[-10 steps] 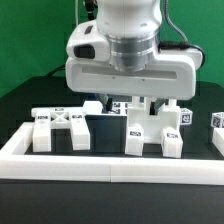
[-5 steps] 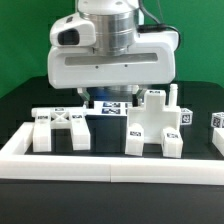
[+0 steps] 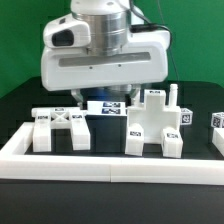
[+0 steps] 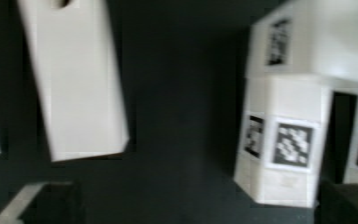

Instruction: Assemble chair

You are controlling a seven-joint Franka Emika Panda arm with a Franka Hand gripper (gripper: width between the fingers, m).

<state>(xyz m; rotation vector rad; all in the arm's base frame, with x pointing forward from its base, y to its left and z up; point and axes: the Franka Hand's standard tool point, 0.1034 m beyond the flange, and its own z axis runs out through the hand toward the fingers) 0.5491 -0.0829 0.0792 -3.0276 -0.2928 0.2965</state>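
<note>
White plastic: the chair [image 3: 148, 138] is in loose, chunky pieces, each with square black-and-white tags, spread over the worktop [image 3: 20, 100].
Worktop: black, with a green backdrop [image 3: 20, 40] behind it.
Border rail [image 3: 110, 166]: long, low and white. It runs across the front, nearer the camera than every piece.
Cross-braced piece [image 3: 60, 128]: lies flat towards the exterior view's left, just behind the rail.
Tall piece [image 3: 152, 118]: stands upright towards the exterior view's right, just behind the rail, with pegs pointing up from its top.
Tagged piece [image 3: 106, 107]: lies farther back, between those two and directly under the arm housing.
Small pieces [image 3: 217, 120]: sit at the exterior view's right edge, well apart from the cross-braced piece.
Arm housing [image 3: 105, 55]: broad and white. It fills the upper middle of the exterior view, hangs low over the tagged piece and hides what is behind it.
Jaws: only dark stubs show under the housing. They are released, not clenched or grasping a piece.
Wrist view: blurred. A long plain white piece [image 4: 69, 80] and a tagged white block [image 4: 286, 140] show, with dark worktop between them.
</note>
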